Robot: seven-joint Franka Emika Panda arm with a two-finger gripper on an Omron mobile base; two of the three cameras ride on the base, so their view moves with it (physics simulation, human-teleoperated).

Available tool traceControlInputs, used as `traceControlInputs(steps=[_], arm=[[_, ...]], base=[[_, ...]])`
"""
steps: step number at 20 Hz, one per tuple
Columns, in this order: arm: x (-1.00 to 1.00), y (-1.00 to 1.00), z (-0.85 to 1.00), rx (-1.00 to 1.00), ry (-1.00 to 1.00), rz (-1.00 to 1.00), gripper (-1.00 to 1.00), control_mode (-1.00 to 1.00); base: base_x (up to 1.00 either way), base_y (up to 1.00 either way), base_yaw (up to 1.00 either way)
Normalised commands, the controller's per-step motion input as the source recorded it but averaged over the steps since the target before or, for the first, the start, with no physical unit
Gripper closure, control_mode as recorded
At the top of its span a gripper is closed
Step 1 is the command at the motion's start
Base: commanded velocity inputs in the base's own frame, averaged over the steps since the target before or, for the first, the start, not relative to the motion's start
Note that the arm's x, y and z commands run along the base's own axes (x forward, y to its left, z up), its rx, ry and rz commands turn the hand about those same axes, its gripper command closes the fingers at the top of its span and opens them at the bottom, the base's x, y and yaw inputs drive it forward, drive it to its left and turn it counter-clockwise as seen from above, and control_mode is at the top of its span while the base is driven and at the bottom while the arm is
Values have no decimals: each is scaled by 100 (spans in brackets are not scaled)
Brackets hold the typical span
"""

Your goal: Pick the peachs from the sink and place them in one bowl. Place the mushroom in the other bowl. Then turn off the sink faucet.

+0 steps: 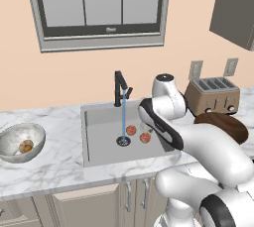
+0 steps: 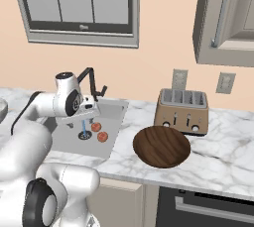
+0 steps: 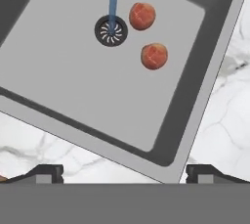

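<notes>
**Two peaches lie in the sink by the drain, water running**

The two peaches (image 3: 142, 16) (image 3: 154, 56) lie on the floor of the sink (image 1: 99, 144), close together but apart, just beside the round drain (image 3: 111, 31) on the side toward the basin's right wall. A thin blue stream of water (image 1: 123, 119) falls from the black faucet (image 1: 120, 87), which stands at the sink's back edge, straight onto the drain.

The mushroom (image 1: 26, 146) sits inside the grey-white speckled bowl (image 1: 15, 138), which stands on the marble counter (image 1: 54, 166) to the left of the sink, near the counter's left end in the left base view. The dark brown wooden bowl (image 2: 161, 145) rests on the counter to the right of the sink, just in front of the toaster (image 2: 182, 111).

The gripper (image 3: 125, 171) hangs above the sink's front edge, its fingers spread wide and holding nothing; in the hand view its two dark tips stand well apart over the counter's front strip, with the peaches farther ahead in the basin.
</notes>
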Motion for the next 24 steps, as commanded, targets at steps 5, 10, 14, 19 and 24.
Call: traceControlInputs(steps=[5,10,14,19,24], arm=[[16,-5,-45,0,0,5,-100,-100],[30,-5,-33,0,0,13,-100,-100],[40,0,-31,0,2,15,-100,-100],[42,0,-32,0,5,15,-100,-100],[42,0,-34,-1,8,13,-100,-100]], base=[[0,0,0],[0,0,0],[0,0,0],[0,0,0],[0,0,0]])
